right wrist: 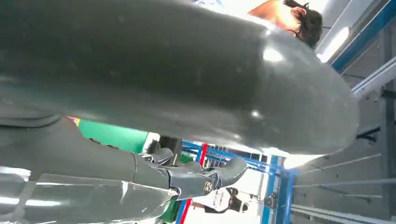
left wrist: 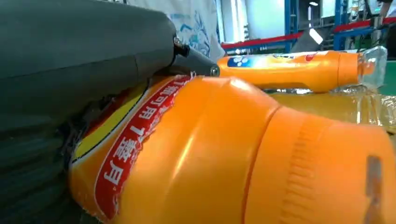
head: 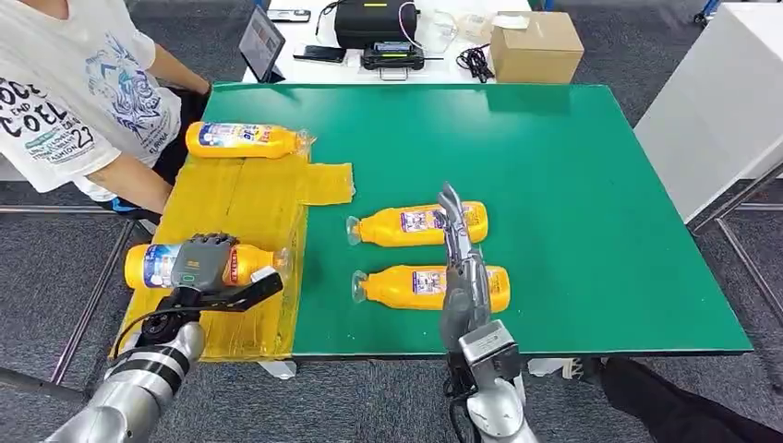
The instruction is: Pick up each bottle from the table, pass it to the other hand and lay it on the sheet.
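Observation:
Two orange bottles are at the yellow sheet (head: 242,198): one lying on its far end (head: 242,140), one just above its near end (head: 152,266). My left hand (head: 210,266) lies over the near bottle (left wrist: 224,154), fingers across its top and thumb along its near side, holding it just above the sheet. Two more orange bottles lie side by side on the green table (head: 572,185), a farther one (head: 406,224) and a nearer one (head: 406,286). My right hand (head: 459,268) stands edge-on over their bases, fingers (right wrist: 205,179) stretched out, holding nothing.
A person in a white T-shirt (head: 74,92) stands at the table's far left, close to the sheet. Behind the green table are a cardboard box (head: 536,46), a black case (head: 374,20) and a tablet (head: 261,41). A white table (head: 729,101) stands to the right.

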Controlling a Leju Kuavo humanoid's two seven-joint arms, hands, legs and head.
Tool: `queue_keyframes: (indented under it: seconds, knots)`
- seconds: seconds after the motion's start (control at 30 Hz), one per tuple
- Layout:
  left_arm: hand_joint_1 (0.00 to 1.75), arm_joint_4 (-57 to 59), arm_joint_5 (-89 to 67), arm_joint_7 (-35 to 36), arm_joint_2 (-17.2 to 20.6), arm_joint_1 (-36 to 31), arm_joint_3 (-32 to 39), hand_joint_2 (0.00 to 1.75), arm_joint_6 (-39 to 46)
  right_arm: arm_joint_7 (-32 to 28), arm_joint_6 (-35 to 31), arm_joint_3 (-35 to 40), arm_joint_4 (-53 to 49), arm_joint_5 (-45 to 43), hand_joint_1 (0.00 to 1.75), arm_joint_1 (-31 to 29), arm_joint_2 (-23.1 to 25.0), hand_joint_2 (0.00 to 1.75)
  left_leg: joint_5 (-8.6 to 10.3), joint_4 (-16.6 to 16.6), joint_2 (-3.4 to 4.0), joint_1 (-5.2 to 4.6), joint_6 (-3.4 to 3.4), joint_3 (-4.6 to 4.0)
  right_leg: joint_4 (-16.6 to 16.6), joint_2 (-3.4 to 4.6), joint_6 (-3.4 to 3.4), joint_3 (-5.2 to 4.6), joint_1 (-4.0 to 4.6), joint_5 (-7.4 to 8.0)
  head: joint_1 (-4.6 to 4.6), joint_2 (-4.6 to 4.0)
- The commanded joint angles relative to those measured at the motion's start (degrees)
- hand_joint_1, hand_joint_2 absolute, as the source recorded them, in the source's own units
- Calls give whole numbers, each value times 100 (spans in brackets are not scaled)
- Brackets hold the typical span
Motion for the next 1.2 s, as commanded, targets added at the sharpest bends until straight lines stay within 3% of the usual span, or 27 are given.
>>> queue_keyframes:
  seconds: [0.03, 0.23, 0.27, 0.37, 0.4, 0.53, 0.57, 1.0, 1.2]
  knots:
    - [175, 862, -4, 29, 168, -375, -200, 175, -252, 53, 47, 83, 359, -52, 0, -130, -107, 0, -5, -5, 12, 3, -5, 22, -6, 9, -7, 20, 4, -2, 0, 0]
    - [175, 789, 374, -316, 133, -371, 130, 175, -502, 122, 103, -37, 542, -92, 0, -125, -39, 0, -5, -6, 15, 4, -5, 30, -6, 12, -8, 25, 5, -1, 0, 0]
    - [175, 777, 432, -372, 118, -359, 167, 175, -608, 139, 122, -60, 563, -112, 0, -129, -32, 175, -9, -6, 18, 5, -7, 41, -7, 13, -11, 36, 7, -3, 0, 0]
    - [175, 767, 942, -939, 58, -348, 359, 175, -1485, 225, 262, -94, 674, -156, 0, -182, -39, 175, -9, -7, 15, 5, -6, 44, -7, 10, -10, 40, 7, -6, -2, 0]
    - [5, 749, 1155, -1107, 50, -321, 432, 175, -1806, 252, 312, -101, 732, -164, 0, -196, -33, 175, -8, -7, 15, 4, -4, 40, -6, 10, -8, 36, 5, -5, 0, 0]
    - [0, 839, 1811, -1379, 117, -201, 548, 175, -2856, 282, 431, -72, 1109, -219, 0, -334, 13, 175, -6, -15, 18, -1, -4, 55, -12, 17, -7, 53, -1, -2, -2, 0]
    - [0, 919, 2038, -1405, 170, -163, 591, 0, -3228, 309, 465, -47, 1246, -242, 0, -396, 10, 175, -11, -16, 24, 1, -6, 69, -14, 22, -10, 66, 2, -5, 0, 0]
    - [0, 914, 2874, -1841, 373, 67, 598, 0, -3962, 391, 234, 86, 1766, -22, 0, -628, 34, 175, -13, -26, 35, -2, -15, 126, -16, 34, -17, 119, -1, -1, 0, 0]
    - [0, 577, 3690, -2315, 225, 157, 1041, 0, -4123, 386, 250, 100, 1831, -87, 0, -634, 52, 175, -12, -25, 28, -2, -14, 138, -16, 28, -15, 131, -1, -3, 0, 0]
